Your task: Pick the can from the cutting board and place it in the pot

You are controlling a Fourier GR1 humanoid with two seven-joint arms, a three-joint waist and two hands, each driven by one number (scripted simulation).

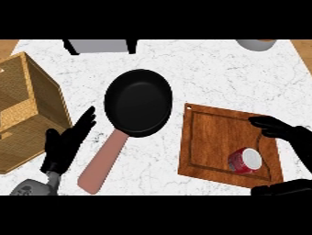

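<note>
Still unreadable, the red can's (244,160) label, on cutting board (213,137).

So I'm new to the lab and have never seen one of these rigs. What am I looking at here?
This is one view from the robot's head, looking steeply down at a marble counter. The black shapes are its hands. The left robot hand rests open. The right robot hand is open around a red can standing on a wooden cutting board, not yet holding it. A black pan with a pink handle sits in the middle, and a wooden crate at left. Nothing is held.
</note>
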